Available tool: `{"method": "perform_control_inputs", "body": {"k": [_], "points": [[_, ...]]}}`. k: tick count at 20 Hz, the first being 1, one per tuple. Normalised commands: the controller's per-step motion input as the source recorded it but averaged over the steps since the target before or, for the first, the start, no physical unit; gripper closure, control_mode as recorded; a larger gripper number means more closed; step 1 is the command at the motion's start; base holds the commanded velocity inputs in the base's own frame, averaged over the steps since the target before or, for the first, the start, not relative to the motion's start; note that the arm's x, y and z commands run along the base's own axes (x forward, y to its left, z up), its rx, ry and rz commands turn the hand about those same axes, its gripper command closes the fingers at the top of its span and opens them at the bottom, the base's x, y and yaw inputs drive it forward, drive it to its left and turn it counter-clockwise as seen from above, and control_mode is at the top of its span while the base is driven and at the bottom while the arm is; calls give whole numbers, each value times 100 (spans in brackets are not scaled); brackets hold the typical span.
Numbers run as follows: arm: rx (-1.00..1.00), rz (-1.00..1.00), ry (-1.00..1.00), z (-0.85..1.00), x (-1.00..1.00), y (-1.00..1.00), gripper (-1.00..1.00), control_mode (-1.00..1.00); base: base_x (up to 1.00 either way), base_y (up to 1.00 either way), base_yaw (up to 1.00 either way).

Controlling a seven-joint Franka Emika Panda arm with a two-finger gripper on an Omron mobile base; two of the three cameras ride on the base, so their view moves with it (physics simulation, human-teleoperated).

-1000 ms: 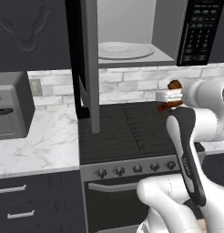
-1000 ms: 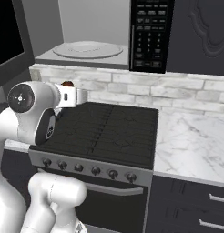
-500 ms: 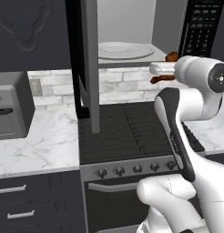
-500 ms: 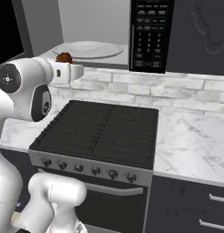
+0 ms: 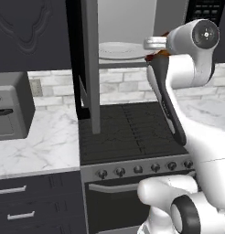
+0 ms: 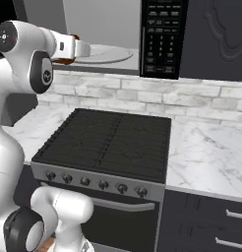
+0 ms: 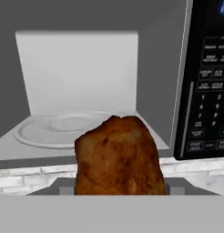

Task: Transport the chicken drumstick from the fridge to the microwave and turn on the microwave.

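**At the microwave's mouth, drumstick in the grip**

Below you lies a black stove (image 6: 113, 142) set between white marble counters (image 6: 211, 152), with a grey brick wall behind. Your gripper (image 6: 74, 48) is clamped on the chicken drumstick (image 7: 117, 154), just before the open microwave (image 6: 162, 39). Its fat end stands up in the hand view; its long axis cannot be told. Beyond sits the white round plate (image 7: 63, 129).

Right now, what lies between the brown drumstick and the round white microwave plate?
Nothing: in the hand view, the golden-brown chicken drumstick overlaps the round white plate.
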Motion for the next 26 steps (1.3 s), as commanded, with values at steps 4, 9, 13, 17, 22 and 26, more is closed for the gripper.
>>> {"method": "perform_control_inputs", "body": {"k": [4, 9, 13, 17, 22, 26], "points": [[0, 2, 10, -9, 70, 7, 100, -100, 0, 0, 0], [0, 2, 0, 0, 69, 0, 100, -100, 0, 0, 0], [0, 4, 0, -2, 75, 1, 100, -100, 0, 0, 0], [0, 9, 0, -2, 69, 0, 100, -100, 0, 0, 0], [0, 7, 0, -6, 66, 6, 100, -100, 0, 0, 0], [0, 4, 1, -13, 55, 19, 100, -100, 0, 0, 0]]}}
